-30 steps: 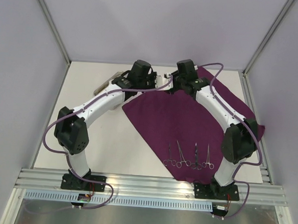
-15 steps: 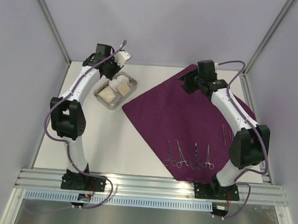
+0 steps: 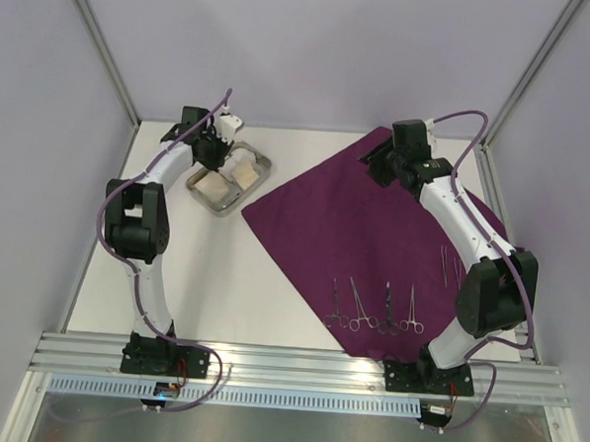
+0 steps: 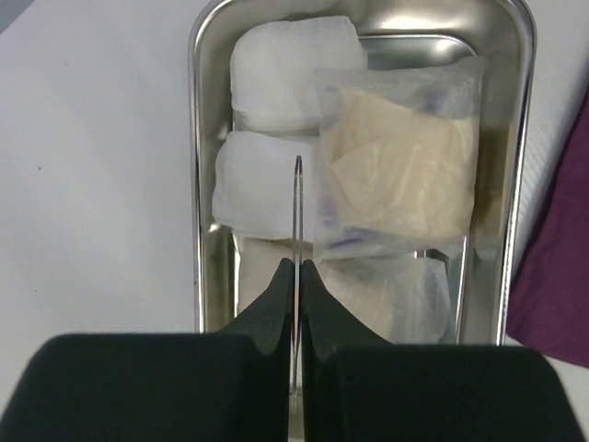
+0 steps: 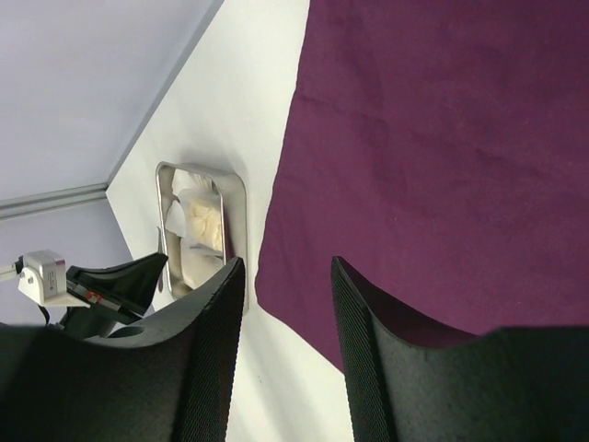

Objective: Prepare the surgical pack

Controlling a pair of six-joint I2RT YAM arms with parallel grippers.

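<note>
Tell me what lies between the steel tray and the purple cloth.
Only bare white table, clearest in the right wrist view; tray and cloth lie apart.

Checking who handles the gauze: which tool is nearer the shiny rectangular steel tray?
Left. The left tool hovers directly above the shiny rectangular steel tray, over its white gauze pads; the right tool is off to the side, above the dark purple cloth.
</note>
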